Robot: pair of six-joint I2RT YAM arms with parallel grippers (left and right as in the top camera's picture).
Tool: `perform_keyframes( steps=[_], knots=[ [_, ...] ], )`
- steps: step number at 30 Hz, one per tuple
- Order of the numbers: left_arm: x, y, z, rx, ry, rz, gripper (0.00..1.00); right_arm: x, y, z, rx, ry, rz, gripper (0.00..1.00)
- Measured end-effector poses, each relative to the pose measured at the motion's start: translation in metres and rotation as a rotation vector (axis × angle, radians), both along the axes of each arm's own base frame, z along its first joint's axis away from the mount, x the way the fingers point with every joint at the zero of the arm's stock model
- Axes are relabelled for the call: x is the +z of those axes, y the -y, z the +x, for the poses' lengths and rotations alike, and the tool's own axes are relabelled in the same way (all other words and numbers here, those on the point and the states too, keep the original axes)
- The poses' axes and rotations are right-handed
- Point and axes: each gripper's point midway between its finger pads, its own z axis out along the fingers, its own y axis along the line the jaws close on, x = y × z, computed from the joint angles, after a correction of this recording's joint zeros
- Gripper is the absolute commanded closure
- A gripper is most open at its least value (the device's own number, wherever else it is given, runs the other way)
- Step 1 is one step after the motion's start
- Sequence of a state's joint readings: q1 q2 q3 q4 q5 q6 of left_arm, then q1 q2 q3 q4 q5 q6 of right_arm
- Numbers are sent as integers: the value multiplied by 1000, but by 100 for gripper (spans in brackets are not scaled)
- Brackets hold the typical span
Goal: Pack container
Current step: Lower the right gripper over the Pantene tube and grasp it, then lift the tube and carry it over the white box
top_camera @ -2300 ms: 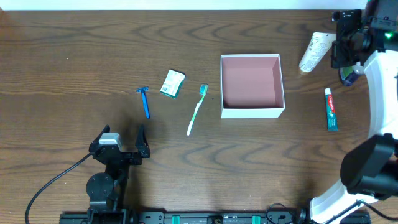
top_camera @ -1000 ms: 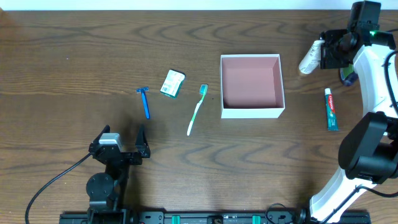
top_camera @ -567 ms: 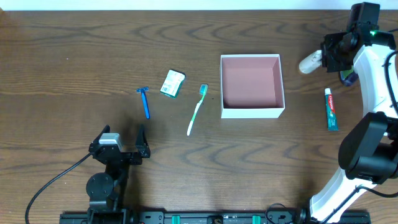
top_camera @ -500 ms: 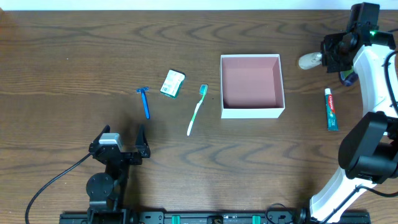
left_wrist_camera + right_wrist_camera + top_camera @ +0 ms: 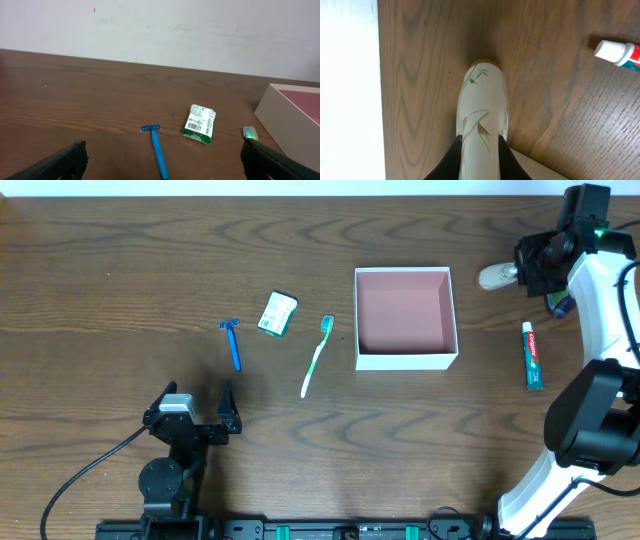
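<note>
The container [image 5: 405, 356], a square white box with a pink inside, stands right of the table's middle; its wall [image 5: 287, 112] also shows in the left wrist view. My right gripper [image 5: 524, 272] is at the far right, just off the box's far right corner, shut on a cream tube with a leaf print [image 5: 496, 276]. In the right wrist view the tube [image 5: 482, 105] runs up from between the black fingers [image 5: 454, 159] of that gripper [image 5: 481, 146]. My left gripper [image 5: 196, 412] rests open near the front left, nothing in it.
A blue razor [image 5: 232, 343], a green packet [image 5: 278, 313] and a green toothbrush [image 5: 317, 355] lie left of the box. A toothpaste tube [image 5: 533, 355] lies to its right. A dark purple item [image 5: 558, 305] is partly hidden under the right arm. The table's far edge is close behind the right gripper.
My right gripper has closed on the cream tube, and the tube has swung from slanting to pointing left toward the box. The left arm is still.
</note>
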State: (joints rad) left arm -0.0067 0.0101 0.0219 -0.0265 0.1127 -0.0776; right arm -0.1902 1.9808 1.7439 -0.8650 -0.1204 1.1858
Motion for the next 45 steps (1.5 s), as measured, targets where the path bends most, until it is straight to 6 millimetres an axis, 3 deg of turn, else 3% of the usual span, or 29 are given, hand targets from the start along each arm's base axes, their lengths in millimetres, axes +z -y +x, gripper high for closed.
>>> perform_keyframes(
  steps=[2, 5, 10, 13, 15, 17, 19, 22, 28, 38, 45],
  knots=[
    [0, 0, 0, 0, 0, 0, 2, 7, -2, 3, 39, 19, -9, 99],
    [0, 0, 0, 0, 0, 0, 2, 34, -6, 9, 102, 86, -25, 99],
    [0, 0, 0, 0, 0, 0, 2, 123, -21, 3, 214, 286, -56, 99],
    [0, 0, 0, 0, 0, 0, 2, 184, -38, -17, 292, 420, -98, 99],
    [0, 0, 0, 0, -1, 0, 2, 215, -53, -35, 348, 482, -128, 99],
    [0, 0, 0, 0, 0, 0, 2, 239, -75, -57, 433, 527, -157, 99],
    [0, 0, 0, 0, 0, 0, 2, 251, -97, -77, 521, 545, -176, 99],
    [0, 0, 0, 0, 0, 0, 2, 249, -132, -105, 673, 515, -205, 99],
    [0, 0, 0, 0, 0, 0, 2, 212, -170, -130, 871, 358, -273, 99],
    [0, 0, 0, 0, 0, 0, 2, 172, -203, -120, 1007, 239, -354, 99],
    [0, 0, 0, 0, 0, 0, 2, 120, -214, -100, 1045, 98, -355, 99]
  ],
)
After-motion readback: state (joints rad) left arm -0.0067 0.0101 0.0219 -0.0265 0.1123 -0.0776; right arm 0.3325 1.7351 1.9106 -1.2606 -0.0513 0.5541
